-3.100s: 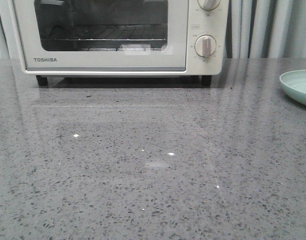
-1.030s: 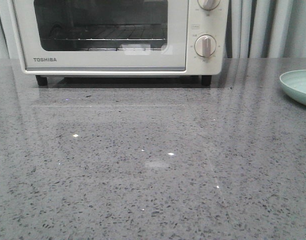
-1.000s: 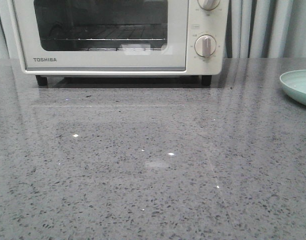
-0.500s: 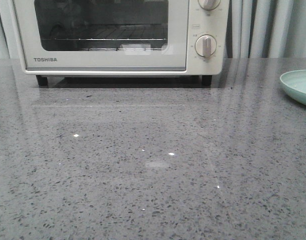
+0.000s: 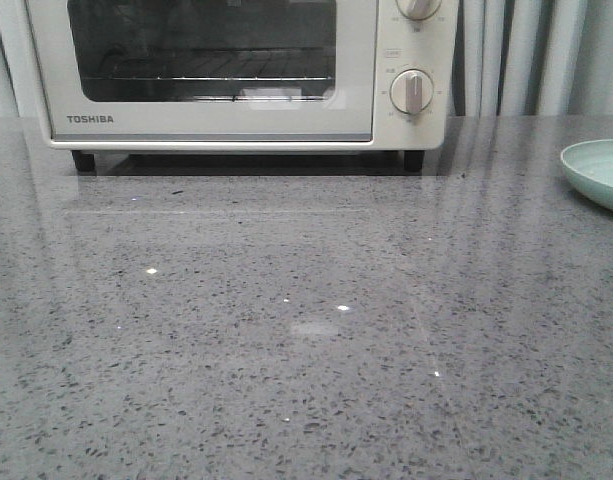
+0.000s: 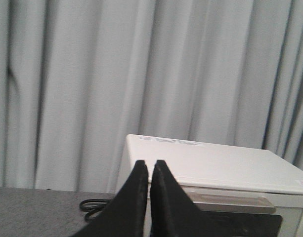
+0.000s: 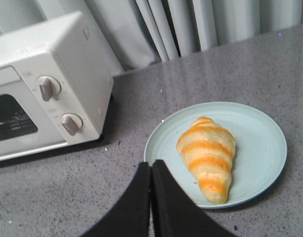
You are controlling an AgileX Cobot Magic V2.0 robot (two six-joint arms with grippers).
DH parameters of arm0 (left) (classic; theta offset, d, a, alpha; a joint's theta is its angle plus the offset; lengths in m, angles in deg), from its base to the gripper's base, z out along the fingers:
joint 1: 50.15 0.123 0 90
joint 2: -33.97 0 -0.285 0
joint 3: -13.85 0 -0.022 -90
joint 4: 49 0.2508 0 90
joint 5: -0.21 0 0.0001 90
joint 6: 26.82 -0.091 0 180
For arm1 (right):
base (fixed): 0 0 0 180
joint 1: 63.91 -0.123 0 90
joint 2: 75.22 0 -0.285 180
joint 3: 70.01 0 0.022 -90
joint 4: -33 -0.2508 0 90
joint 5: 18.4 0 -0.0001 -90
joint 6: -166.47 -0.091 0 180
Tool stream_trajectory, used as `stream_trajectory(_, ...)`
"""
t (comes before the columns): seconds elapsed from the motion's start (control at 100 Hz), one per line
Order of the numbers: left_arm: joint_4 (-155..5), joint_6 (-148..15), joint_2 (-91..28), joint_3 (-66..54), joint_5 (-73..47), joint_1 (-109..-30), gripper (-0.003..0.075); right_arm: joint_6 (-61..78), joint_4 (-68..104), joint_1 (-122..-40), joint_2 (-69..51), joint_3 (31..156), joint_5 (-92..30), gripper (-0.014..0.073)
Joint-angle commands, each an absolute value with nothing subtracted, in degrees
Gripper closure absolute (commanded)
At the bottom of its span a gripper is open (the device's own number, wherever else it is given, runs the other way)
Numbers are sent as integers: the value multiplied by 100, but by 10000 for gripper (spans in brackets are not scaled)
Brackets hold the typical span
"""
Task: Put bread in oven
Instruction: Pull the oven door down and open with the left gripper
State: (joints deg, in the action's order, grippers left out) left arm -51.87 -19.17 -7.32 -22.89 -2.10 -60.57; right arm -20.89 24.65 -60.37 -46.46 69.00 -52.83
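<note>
The cream-white TOSHIBA oven (image 5: 236,70) stands at the back of the grey counter with its glass door closed. It also shows in the left wrist view (image 6: 215,168) and the right wrist view (image 7: 47,84). The bread (image 7: 206,157), a golden croissant with orange ridges, lies on a pale green plate (image 7: 262,148) to the right of the oven. My right gripper (image 7: 151,165) is shut and empty, just short of the plate's near rim. My left gripper (image 6: 148,164) is shut and empty, raised in front of the oven's upper left corner. Neither gripper shows in the front view.
The plate's edge (image 5: 598,172) shows at the right border of the front view. Grey curtains (image 6: 92,74) hang behind the counter. A black cable (image 6: 94,207) lies coiled left of the oven. The oven's two knobs (image 5: 413,92) are on its right side.
Reflections in the oven window shift slightly. Nothing else in the front view has moved.
</note>
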Motion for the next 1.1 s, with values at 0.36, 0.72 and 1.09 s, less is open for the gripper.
stream_trajectory(0.36,-5016,-1919,-3161,-914,954,-7308,741,-1877,2483,-6006,-3916,7709,-5129,641)
stream_trajectory(0.72,-5019,-1907,-4489,-27,855,-7463,741,-1877,2483,-6006,-3916,7709,-5292,641)
stream_trajectory(1.09,-5019,-1907,-5345,173,1297,-7562,741,-1877,2483,-6006,-3916,7709,-5292,641)
